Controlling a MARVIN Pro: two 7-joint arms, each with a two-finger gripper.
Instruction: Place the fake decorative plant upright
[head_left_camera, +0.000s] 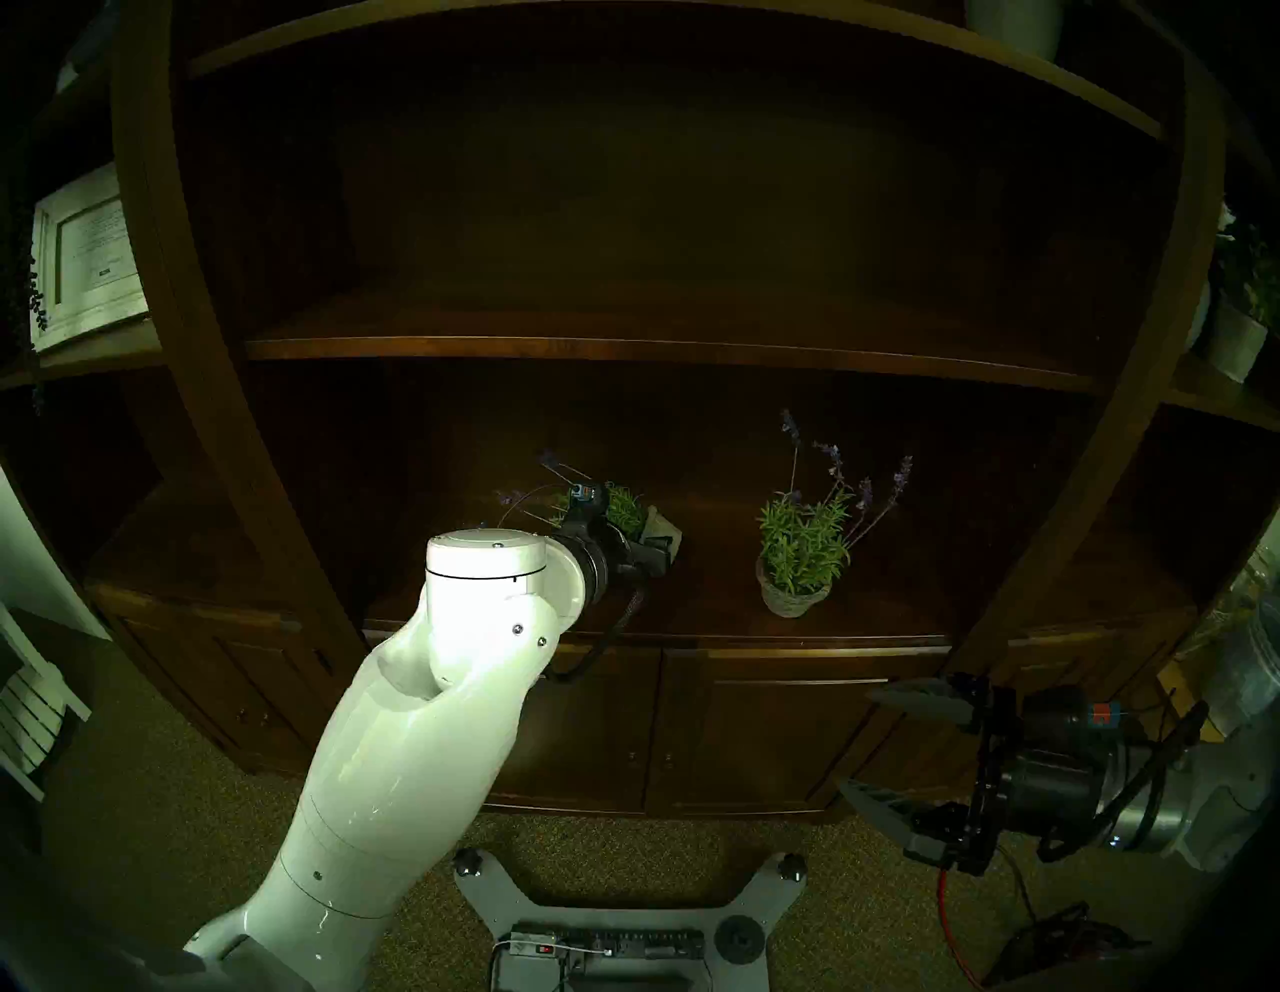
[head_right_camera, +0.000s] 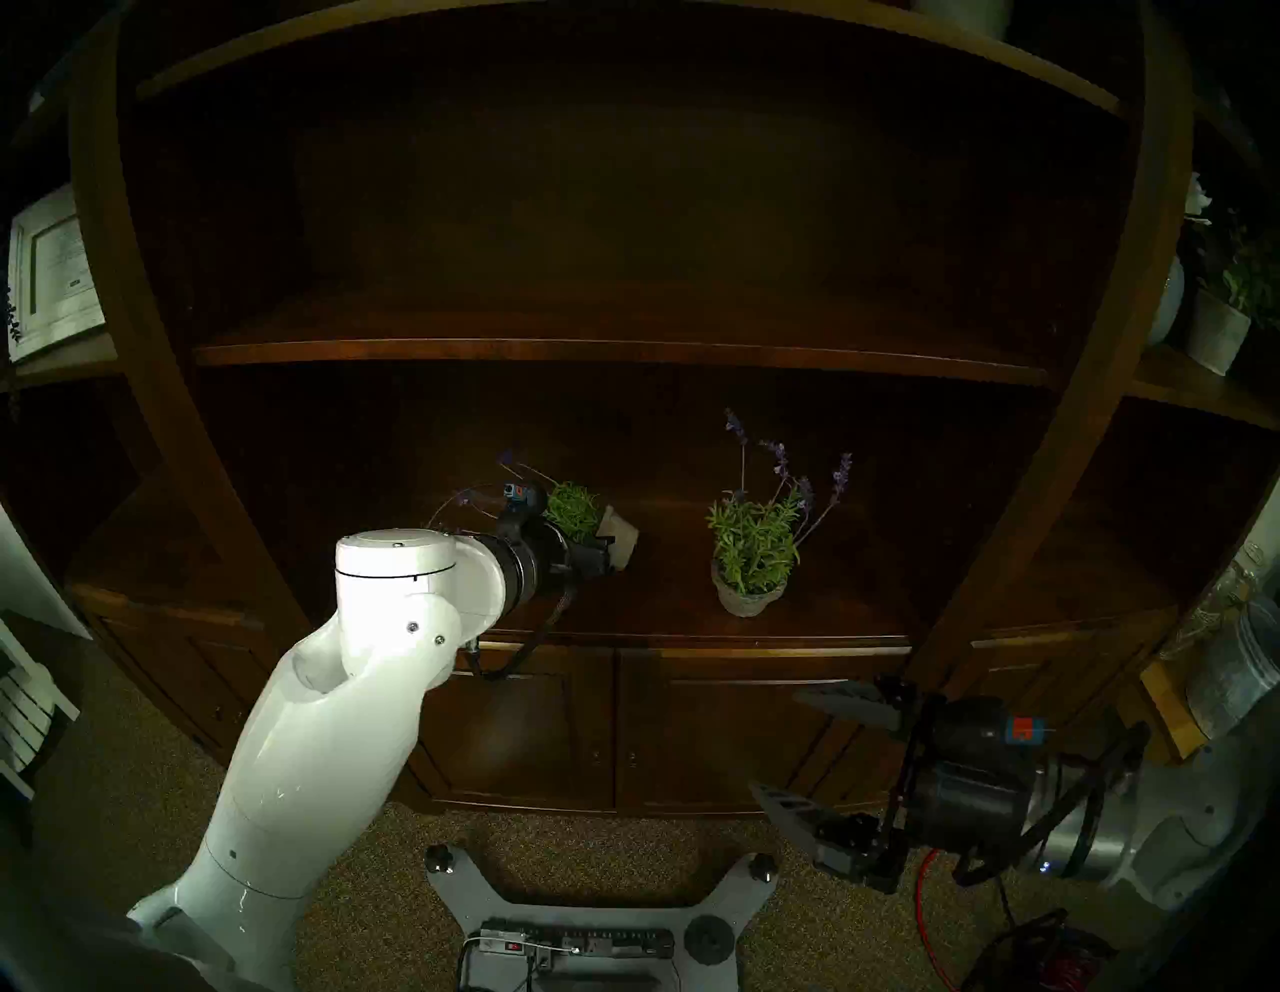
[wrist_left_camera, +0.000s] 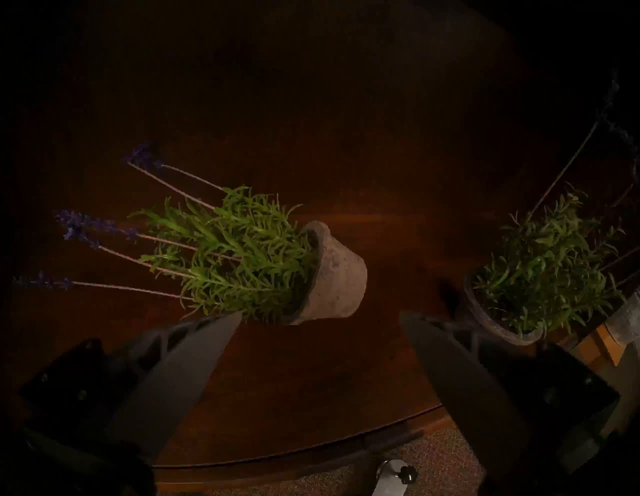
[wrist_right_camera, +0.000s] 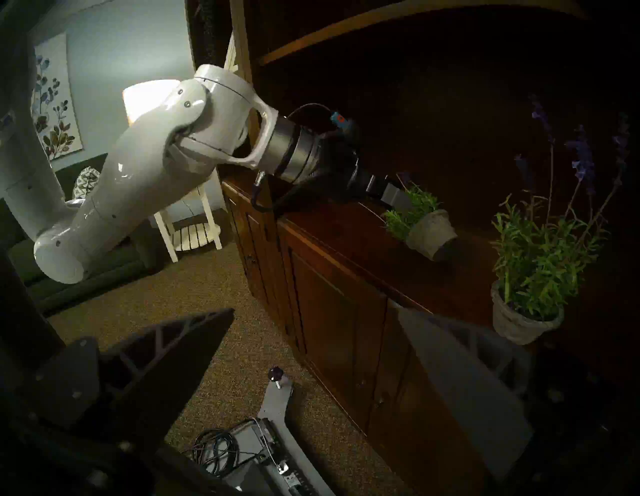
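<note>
The fake plant (wrist_left_camera: 242, 256), green tufts with purple flower stalks in a grey stone-look pot (wrist_left_camera: 332, 277), lies on its side on the dark wooden counter (wrist_left_camera: 311, 381), its stalks pointing left in the left wrist view. My left gripper (wrist_left_camera: 320, 315) is open just in front of the pot, one fingertip (wrist_left_camera: 228, 322) at the foliage's edge, holding nothing. From the head, the plant (head_left_camera: 627, 509) shows just past my left wrist. My right gripper (head_left_camera: 855, 738) hangs open and empty, low in front of the cabinet doors.
A second, similar plant (head_left_camera: 796, 554) stands upright to the right on the same counter (head_left_camera: 692, 616). A wooden shelf (head_left_camera: 658, 346) runs overhead. Cabinet uprights flank the bay. The robot's base and cables (head_left_camera: 609, 949) sit on the carpet below.
</note>
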